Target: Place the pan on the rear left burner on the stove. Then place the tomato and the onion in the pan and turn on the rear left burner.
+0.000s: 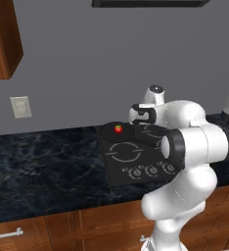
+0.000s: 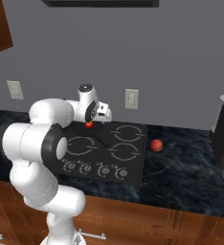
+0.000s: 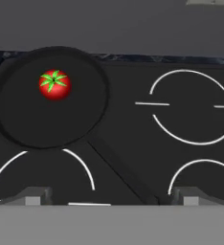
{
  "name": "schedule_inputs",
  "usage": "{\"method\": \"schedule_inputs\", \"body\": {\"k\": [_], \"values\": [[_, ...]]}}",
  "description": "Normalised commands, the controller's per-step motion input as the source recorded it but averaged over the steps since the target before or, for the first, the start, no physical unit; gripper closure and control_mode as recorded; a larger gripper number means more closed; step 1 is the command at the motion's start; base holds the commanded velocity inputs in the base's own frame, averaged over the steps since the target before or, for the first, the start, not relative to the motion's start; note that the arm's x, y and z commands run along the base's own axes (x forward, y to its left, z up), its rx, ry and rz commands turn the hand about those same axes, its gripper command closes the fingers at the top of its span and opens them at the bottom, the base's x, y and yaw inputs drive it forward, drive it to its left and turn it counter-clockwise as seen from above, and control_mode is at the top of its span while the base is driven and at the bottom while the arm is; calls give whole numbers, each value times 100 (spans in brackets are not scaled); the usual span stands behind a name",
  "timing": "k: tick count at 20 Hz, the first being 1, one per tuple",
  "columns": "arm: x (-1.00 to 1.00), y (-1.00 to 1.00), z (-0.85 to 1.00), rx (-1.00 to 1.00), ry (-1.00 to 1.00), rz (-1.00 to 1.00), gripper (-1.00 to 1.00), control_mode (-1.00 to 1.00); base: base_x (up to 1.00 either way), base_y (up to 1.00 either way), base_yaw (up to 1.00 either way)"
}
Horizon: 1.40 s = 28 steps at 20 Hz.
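We record the setting as a home kitchen. A black glass stove (image 2: pixel 106 148) with pale ring markings sits flush in a dark marbled counter (image 1: pixel 43 171) across the middle of both base views, with a row of round knobs (image 2: pixel 95 170) along its front edge. Below, brown wooden cabinets (image 1: pixel 62 228) carry a metal drawer handle (image 1: pixel 4 234) at lower left. A grey wall (image 2: pixel 181 57) behind bears pale switch plates (image 2: pixel 131 99). A wooden upper cabinet (image 1: pixel 1 39) hangs at upper left, and a dark hood (image 2: pixel 102 3) edge crosses the top.

Bright red tomato (image 3: pixel 55 85) with green stem, matte black pan (image 3: pixel 42 119).
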Motion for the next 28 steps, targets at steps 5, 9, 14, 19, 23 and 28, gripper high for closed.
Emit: {"method": "schedule_inputs", "body": {"k": [5,9,14,19,23,28], "values": [[0,-64,-2,0,4,1,-100,-100,0,0,0],[0,-64,0,0,3,4,-100,-100,0,0,0],[-3,-59,0,0,3,1,-100,-100,0,0,0],[-33,-29,0,-2,1,0,-100,-100,0,0,0],[-50,-22,0,-5,2,1,-100,-100,0,0,0],[-38,-27,0,-5,4,1,-100,-100,0,0,0]]}}
